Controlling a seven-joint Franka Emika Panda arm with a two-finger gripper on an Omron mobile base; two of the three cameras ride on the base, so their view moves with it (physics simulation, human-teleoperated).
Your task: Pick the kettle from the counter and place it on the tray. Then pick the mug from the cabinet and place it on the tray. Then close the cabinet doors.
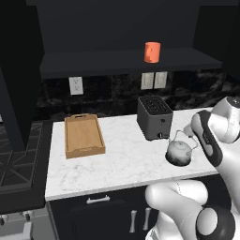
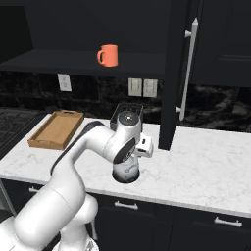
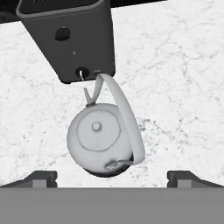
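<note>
Toaster stands just beside kettle; bare counter on its other sides.

The grey kettle sits on the marbled tabletop just below the dark toaster, ahead of the claw's wide-spread fingertips.
</note>
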